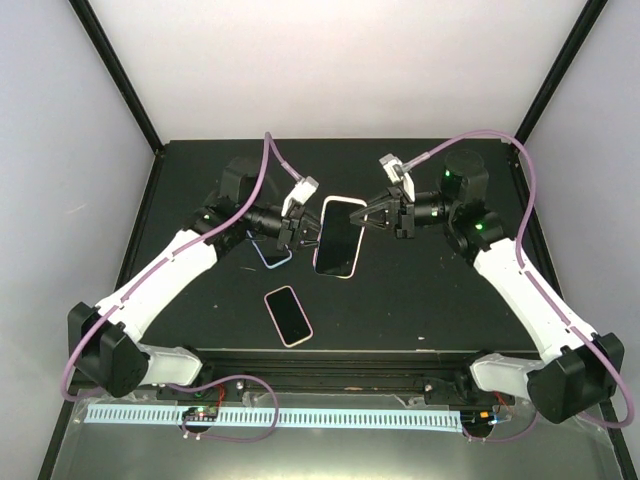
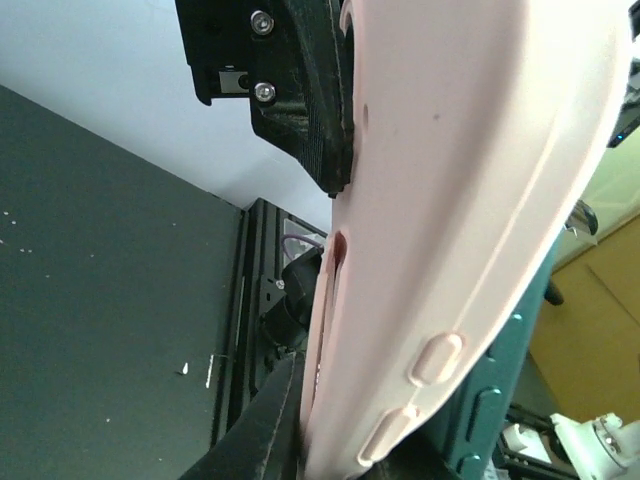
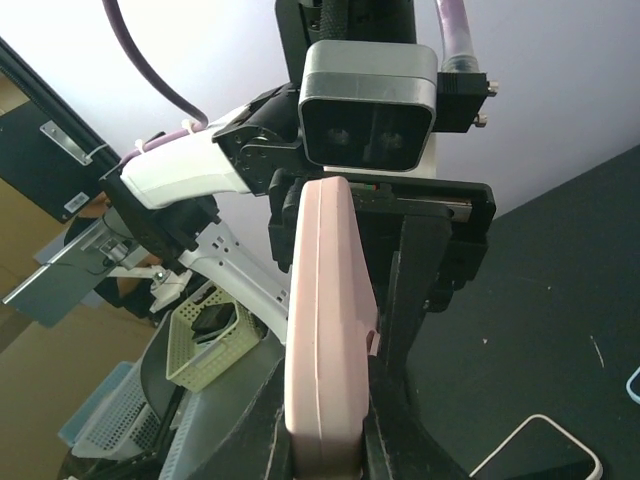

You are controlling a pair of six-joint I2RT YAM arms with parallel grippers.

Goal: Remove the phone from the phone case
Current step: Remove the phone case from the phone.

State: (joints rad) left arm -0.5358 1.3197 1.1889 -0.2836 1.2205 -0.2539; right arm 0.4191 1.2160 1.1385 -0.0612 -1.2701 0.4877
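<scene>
The phone (image 1: 338, 238) sits inside the pink phone case (image 1: 343, 200), and the pair is held up off the black table (image 1: 420, 290), near its middle, between the two arms. From the top view its long axis runs from the far side towards the near side, leaning a little. The far end lies slightly right of the near end, and the dark screen faces up at the camera. The left gripper (image 1: 308, 234) is clenched on the case's left long edge about halfway along. In the left wrist view one black finger (image 2: 300, 90) presses the pink side wall, with the button bumps showing further along it. The right gripper (image 1: 364, 213) is clenched on the right long edge nearer the far end. In its wrist view the case stands edge-on and upright between the two fingers (image 3: 255, 420). A second phone in a pink case (image 1: 288, 315) lies flat on the table, screen up, nearer the arm bases. A pale blue case (image 1: 272, 258) lies under the left wrist.
</scene>
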